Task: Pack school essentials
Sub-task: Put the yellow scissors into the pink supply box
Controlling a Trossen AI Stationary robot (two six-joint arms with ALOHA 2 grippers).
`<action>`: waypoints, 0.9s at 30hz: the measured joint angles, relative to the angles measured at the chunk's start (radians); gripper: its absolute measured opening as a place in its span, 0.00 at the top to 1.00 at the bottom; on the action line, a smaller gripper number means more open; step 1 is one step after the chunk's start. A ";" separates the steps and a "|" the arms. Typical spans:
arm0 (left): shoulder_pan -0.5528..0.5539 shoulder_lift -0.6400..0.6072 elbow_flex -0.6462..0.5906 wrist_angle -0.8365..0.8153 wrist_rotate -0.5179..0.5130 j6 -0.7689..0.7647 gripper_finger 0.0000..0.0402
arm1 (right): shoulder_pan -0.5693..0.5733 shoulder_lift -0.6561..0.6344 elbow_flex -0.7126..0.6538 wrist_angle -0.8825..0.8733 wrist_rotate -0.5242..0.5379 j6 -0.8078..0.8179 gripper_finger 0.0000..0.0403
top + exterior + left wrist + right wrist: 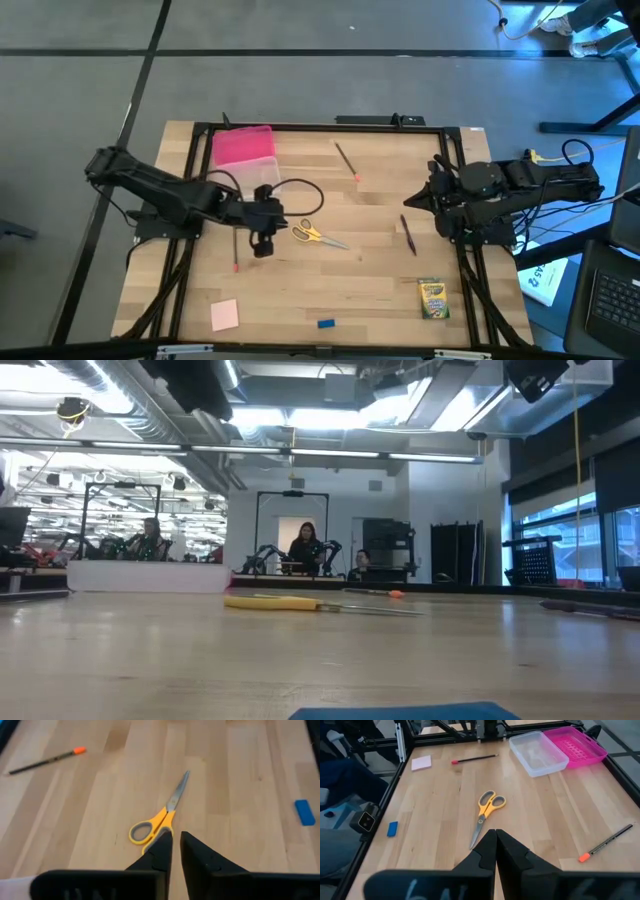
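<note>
I have the left gripper (262, 243) hanging over mid-table beside the scissors (318, 235), jaws nearly together on nothing. The right gripper (415, 200) waits at the right edge, jaws clenched empty. Pen (408, 234), crayon box (433, 298), notepad (224, 314) and eraser (326, 323) lie scattered on the table (370, 275).

Wooden table (380, 275) with scissors (312, 234), crayon box (433, 298), notepad (224, 314)

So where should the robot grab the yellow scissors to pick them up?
Probably at the narrow neck where the yellow handles meet the blades. The scissors lie flat and closed on the table, so a claw can only pinch them from straight above, across that slim part. The left claw is nearest, just beside the handle loops.
</note>
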 joint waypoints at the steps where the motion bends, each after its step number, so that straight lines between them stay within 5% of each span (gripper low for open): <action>1: 0.005 0.010 0.000 0.000 0.000 -0.005 0.89 | 0.000 0.000 0.000 -0.001 0.000 0.000 0.97; 9: 0.033 0.053 0.001 -0.001 0.000 -0.041 0.77 | 0.000 0.000 0.000 -0.002 0.000 0.000 0.97; 20: -0.011 0.170 0.001 0.006 0.011 -0.070 0.76 | 0.000 0.000 0.000 -0.003 0.000 -0.004 0.97; 27: -0.038 0.326 0.001 0.032 0.011 0.052 0.76 | 0.000 0.000 0.000 -0.003 -0.008 -0.006 0.97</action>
